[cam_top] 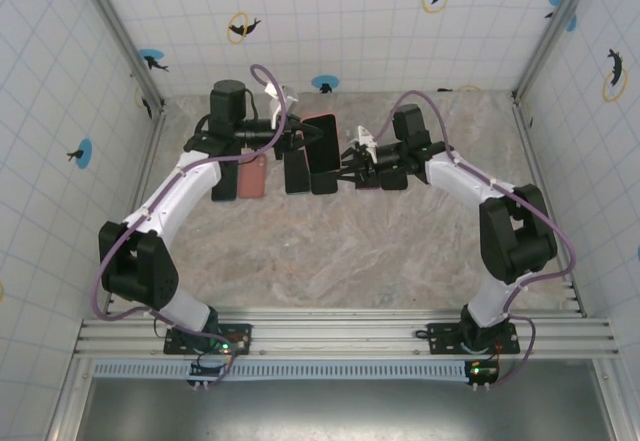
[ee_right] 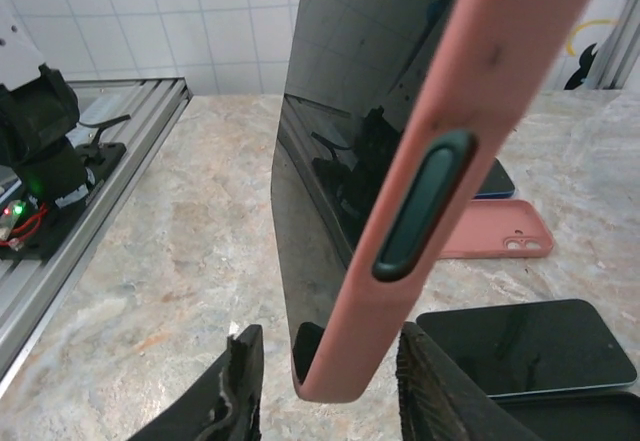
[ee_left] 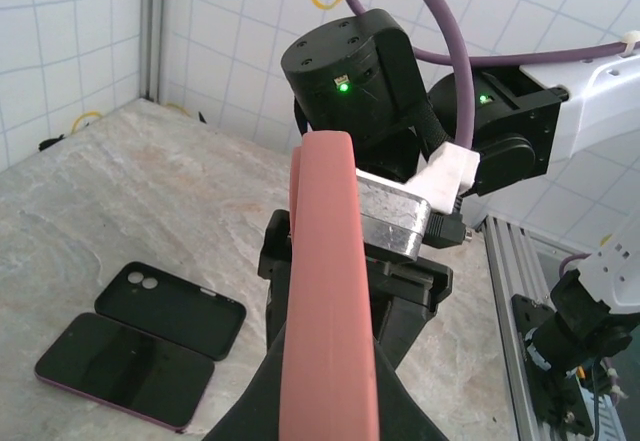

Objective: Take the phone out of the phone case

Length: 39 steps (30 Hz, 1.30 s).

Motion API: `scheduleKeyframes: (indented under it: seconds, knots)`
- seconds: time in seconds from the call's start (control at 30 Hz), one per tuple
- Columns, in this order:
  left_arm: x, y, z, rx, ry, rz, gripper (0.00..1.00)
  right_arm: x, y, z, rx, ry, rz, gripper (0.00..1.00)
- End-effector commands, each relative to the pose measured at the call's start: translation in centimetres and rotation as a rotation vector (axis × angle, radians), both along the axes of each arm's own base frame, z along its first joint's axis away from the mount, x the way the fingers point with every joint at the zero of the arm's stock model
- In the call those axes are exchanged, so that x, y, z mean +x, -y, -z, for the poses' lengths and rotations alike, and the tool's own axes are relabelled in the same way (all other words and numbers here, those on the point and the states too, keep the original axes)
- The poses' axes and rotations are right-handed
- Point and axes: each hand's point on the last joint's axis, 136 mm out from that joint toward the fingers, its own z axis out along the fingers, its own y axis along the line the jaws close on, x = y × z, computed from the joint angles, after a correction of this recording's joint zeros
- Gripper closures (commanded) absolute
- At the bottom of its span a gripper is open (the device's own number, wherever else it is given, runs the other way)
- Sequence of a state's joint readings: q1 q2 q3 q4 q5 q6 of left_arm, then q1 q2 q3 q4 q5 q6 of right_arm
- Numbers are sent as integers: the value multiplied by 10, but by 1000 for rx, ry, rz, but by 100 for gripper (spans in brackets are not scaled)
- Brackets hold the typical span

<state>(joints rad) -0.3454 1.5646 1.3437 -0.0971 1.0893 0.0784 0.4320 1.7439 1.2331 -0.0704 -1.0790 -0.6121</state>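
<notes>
Salmon-pink phone case [cam_top: 320,141], with the phone [ee_right: 335,131] seated inside and its screen dark, is held off the table [cam_top: 330,251], upright between the two arms. Gripping it is the left end effector [cam_top: 297,143]; in the left wrist view the case stands edge-on between that arm's fingers. At the case's lower end the right end effector [ee_right: 328,351] straddles it, jaws wider than the case, with a gap on the screen side. A second pink case [ee_right: 500,241] lies flat on the table.

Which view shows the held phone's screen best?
Right wrist: the dark screen is close up inside the pink case, side button visible. Left wrist gives the case's narrow pink edge, screen hidden; the top view has the phone small and distant.
</notes>
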Motion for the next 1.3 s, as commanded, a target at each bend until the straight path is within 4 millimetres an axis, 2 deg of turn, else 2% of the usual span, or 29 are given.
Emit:
scheduleKeyframes:
  seconds: [0.0,0.17,0.47,0.77,1.03,1.13,1.2,1.27]
  knots:
    - [-1,0,-22,-35,79,37,100,4,-5,-15,32,48,-20,66]
    - [-1,0,-21,-33,73,37,100,3,-4,-11,12,51,-24,75]
    - [-4,0,-19,-39,48,59,100,8,-4,-13,0,91,-19,87]
    - [-13,2,-21,-72,-17,107,100,19,-10,-29,-1,223,24,100]
    - [-30,4,-25,-112,-80,155,100,44,-5,-33,-83,474,149,100]
    - [-36,5,-30,-140,-93,181,100,50,-7,-43,-55,495,167,100]
    - [-37,6,-29,-137,-100,185,100,52,-11,-59,10,486,163,100]
    - [-36,6,-27,-135,-103,184,100,49,-15,-68,55,459,156,100]
